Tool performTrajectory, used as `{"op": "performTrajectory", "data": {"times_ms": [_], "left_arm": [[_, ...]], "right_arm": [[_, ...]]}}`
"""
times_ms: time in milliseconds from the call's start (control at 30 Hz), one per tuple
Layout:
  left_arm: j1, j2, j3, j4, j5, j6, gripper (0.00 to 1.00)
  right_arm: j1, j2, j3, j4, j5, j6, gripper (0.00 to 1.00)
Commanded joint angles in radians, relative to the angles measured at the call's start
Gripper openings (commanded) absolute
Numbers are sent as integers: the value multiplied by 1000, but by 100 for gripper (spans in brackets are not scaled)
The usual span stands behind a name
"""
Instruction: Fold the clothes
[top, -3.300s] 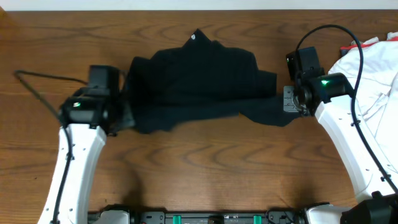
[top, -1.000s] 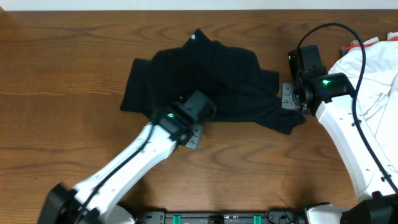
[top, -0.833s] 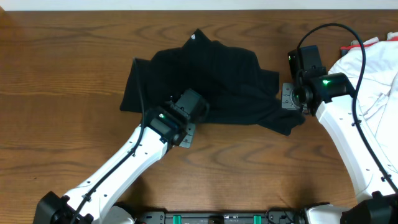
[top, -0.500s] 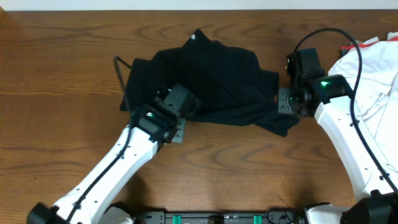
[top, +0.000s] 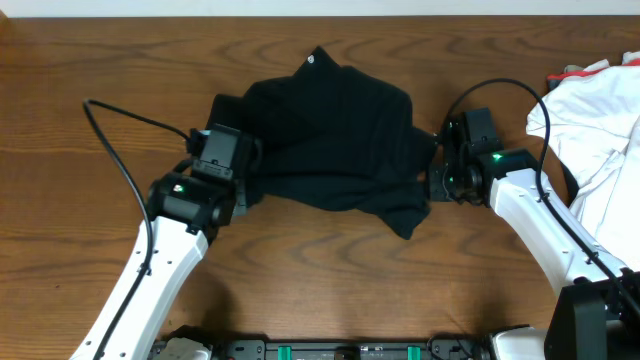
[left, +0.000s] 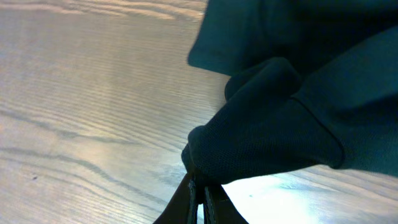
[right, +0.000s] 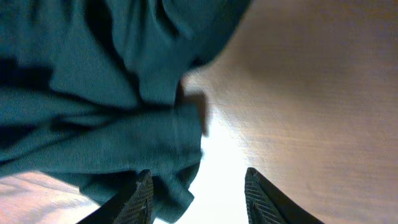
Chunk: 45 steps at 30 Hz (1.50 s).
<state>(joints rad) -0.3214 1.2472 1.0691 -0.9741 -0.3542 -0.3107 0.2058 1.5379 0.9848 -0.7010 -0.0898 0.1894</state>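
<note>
The wooden table is seen from above, with most of its near half and its left side bare. The black shirt lies at the middle of the table, toward the far edge, bunched and uneven. Its collar points to the far edge, and one loose corner droops toward the near edge on the right. A heap of white cloth is piled against the right edge, well apart from the shirt and no part of the task.

The shirt's left border is held by the left gripper. In the left wrist view its fingers are pressed together on a rounded fold of dark fabric, raised well off the wood. This hold is judged to serve for carrying that side across the body of the shirt.

The right gripper is set at the shirt's right border with its fingers spread. Fabric hangs in front of its fingers, but nothing is pinched between them. It is judged to be placed there to take up the right side, so that both borders can be drawn level.

Open room is found toward the near edge and the left edge, where a fold can be laid out. Less room is left on the right, where the arm works between shirt and heap. A small white mark is seen at the collar tip, nearest the far edge.
</note>
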Motion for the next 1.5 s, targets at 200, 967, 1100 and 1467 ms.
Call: {"op": "performTrajectory", "data": {"times_ms": [200, 967, 1100, 1467], "left_arm": [[18, -9, 7, -5, -43, 2, 6], [18, -9, 7, -6, -39, 2, 6], [18, -10, 8, -6, -40, 2, 6], [18, -45, 138, -51, -48, 2, 6]], "right_arm": [[-2, 11, -65, 93, -188, -31, 41], [79, 79, -122, 157, -228, -26, 8], [41, 3, -100, 120, -219, -26, 3], [-53, -388, -68, 75, -122, -26, 1]]}}
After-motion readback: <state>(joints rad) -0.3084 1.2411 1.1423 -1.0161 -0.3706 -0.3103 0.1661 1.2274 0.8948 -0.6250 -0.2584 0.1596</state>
